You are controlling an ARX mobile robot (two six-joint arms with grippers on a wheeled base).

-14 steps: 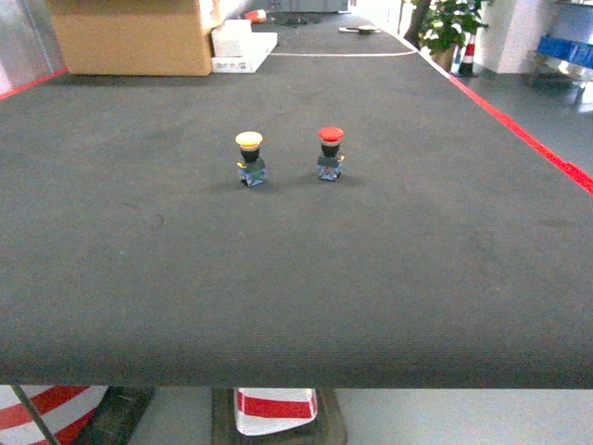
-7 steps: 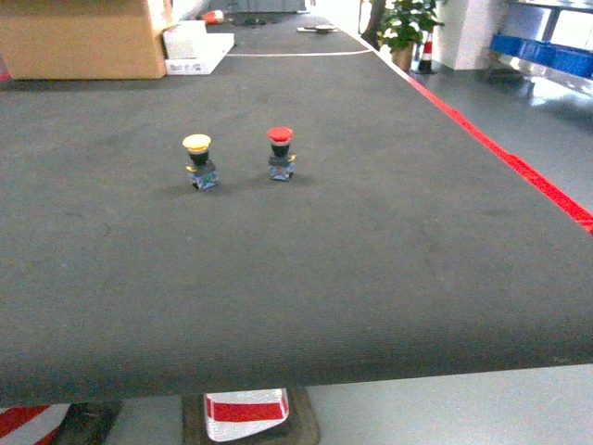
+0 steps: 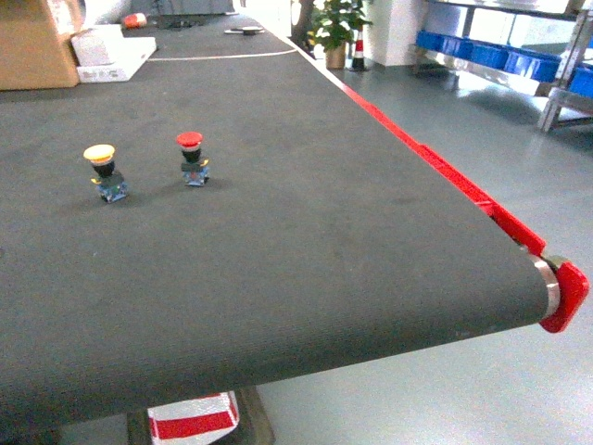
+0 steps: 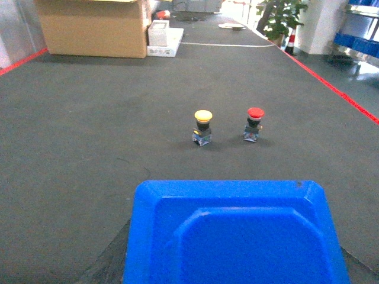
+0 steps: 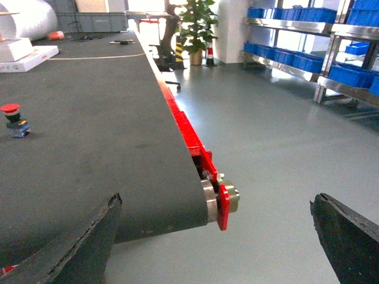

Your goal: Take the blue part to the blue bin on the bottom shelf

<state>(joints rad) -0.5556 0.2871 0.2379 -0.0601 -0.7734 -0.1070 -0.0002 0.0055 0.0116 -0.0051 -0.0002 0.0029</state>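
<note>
Two push-button parts stand upright on the dark conveyor belt (image 3: 306, 232): one with a yellow cap (image 3: 105, 171) and one with a red cap (image 3: 193, 157), side by side and a little apart, the yellow one to the left in the head view. One cardboard box (image 3: 32, 46) sits at the belt's far end with one flat white box (image 3: 111, 51) beside it. A red guard strip (image 3: 435, 171) runs along the belt's right edge to the end roller (image 5: 220, 201). Off to the right, across the grey floor, a steel rack (image 5: 308, 44) carries a row of blue bins (image 5: 293, 59) on its lower level and more above; their exact number cannot be told. One potted plant (image 5: 195, 26) stands at the far end. In the left wrist view a blue part (image 4: 234, 234), a tray-like moulded piece, fills the lower frame directly before the camera, above the belt and nearer than the two buttons; the left gripper is holding it. The right gripper (image 5: 216, 236) hangs past the belt's end corner over the floor, fingers (image 5: 83, 242) spread wide with nothing between them.
</note>
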